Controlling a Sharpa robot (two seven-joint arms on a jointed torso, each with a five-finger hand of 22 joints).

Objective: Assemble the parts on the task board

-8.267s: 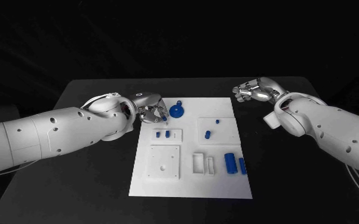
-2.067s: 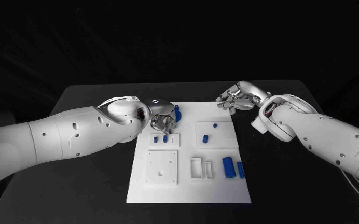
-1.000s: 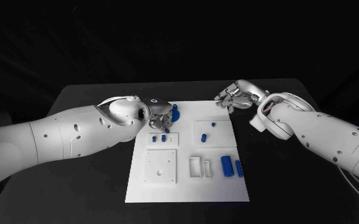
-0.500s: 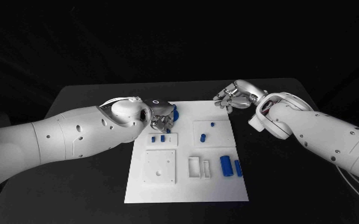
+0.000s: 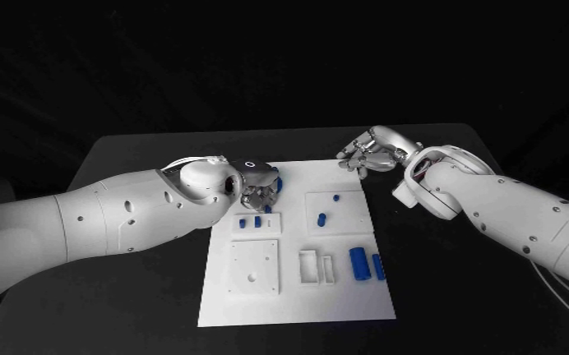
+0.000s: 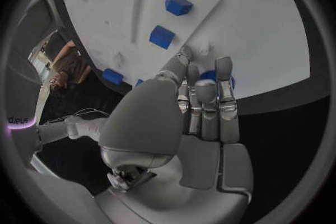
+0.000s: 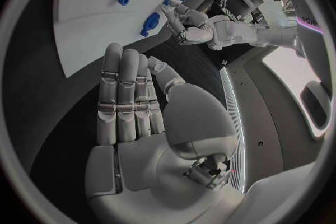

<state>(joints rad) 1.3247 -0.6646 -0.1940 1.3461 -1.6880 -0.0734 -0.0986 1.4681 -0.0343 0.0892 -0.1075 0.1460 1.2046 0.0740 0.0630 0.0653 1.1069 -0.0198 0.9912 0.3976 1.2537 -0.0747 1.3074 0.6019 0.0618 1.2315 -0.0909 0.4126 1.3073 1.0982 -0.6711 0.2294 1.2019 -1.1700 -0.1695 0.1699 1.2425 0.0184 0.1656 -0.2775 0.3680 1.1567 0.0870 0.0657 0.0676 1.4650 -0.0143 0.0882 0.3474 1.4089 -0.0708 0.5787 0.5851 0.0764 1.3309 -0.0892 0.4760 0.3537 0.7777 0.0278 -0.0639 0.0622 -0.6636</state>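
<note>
The head view was dim, with a black surround and a dark table (image 5: 142,149). The board (image 5: 297,289) was the brightest surface, evenly lit from above, with no glare. Shadows were soft and short. Both wrist views showed strong fisheye bending, with edges curved toward the dark circular frame. The board (image 6: 231,22) appeared slightly washed out in the left wrist view.

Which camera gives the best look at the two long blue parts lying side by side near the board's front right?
The head view: the two long blue parts lie unobstructed on the task board. I cannot pick them out for certain in either wrist view.
</note>
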